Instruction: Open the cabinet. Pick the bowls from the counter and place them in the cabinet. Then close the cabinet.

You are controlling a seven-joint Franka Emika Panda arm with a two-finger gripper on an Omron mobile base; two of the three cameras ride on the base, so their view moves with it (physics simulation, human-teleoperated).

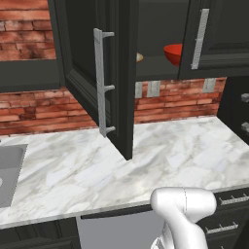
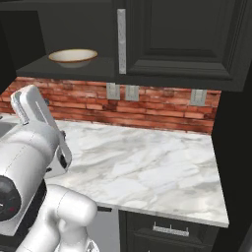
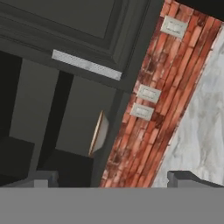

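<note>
The cabinet (image 1: 121, 73) has its left door (image 1: 87, 58) swung out over the counter (image 1: 160, 155), and its right door (image 2: 182, 34) is closed. On the cabinet's lower shelf sit both bowls: the tan-rimmed bowl (image 2: 73, 56) to the left and the red bowl (image 1: 173, 52) partly behind the closed door. In the hand view my gripper (image 3: 113, 181) is open, fingertips (image 3: 188, 178) wide apart with nothing between them. It faces the cabinet from a distance, with the tan bowl's edge (image 3: 98, 133) ahead.
The open door's silver bar handle (image 1: 102, 82) juts out toward me above the counter. A grey sink (image 1: 9, 170) lies at the left end. Wall outlets (image 2: 122, 92) sit on the brick backsplash. Dark drawers (image 1: 228, 214) run below the counter, and a tall dark unit (image 2: 236, 147) stands at the right.
</note>
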